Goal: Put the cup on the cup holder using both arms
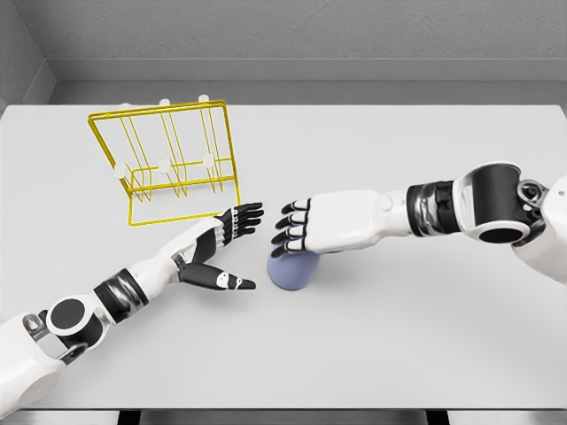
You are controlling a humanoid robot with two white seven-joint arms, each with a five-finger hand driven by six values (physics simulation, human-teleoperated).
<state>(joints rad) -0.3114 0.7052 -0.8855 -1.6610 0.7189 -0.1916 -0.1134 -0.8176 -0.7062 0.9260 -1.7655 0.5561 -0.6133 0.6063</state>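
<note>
Head view shows the right hand (306, 227) reaching in from the right, palm down over the cup (291, 270), its dark fingers draped on the cup's upper side; whether they truly clamp it I cannot tell. Just left, the left hand (220, 251) lies released, fingers spread, thumb out, near the cup but apart from it. Behind that hand stands the yellow wire cup holder (168, 159), its pegs bare. All rest on a pale grey tabletop (399, 336), with grey walls beyond.
</note>
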